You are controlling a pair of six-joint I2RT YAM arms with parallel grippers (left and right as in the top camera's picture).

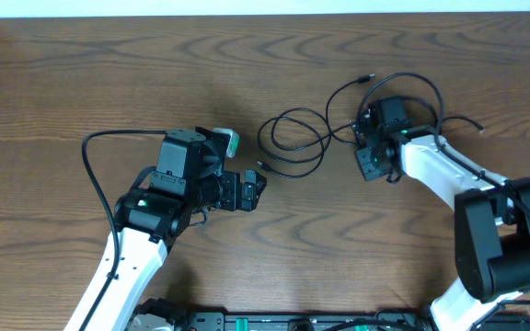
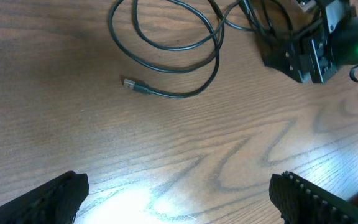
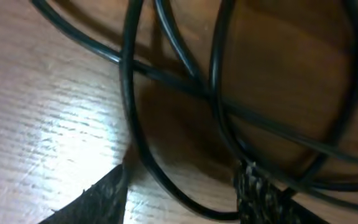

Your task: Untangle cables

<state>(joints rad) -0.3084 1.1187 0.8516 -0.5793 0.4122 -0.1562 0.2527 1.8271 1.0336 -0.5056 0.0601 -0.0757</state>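
While the left gripper is hovering wide open (nothing held) left of the table's centre, the right gripper, half open, is straddling the black cable, looped toward the right edge, without pinching it.

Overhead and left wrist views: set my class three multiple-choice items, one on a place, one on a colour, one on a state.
1. Relative to the left gripper, the plug lies: A between its fingers B on the table ahead of it C behind it
2. The looped cable is: A red B black C yellow
3. The left gripper is: A shut on the cable B shut, empty C open, empty
Key: B, plug rests on wood ahead; B, loops show black; C, fingers apart, nothing between.
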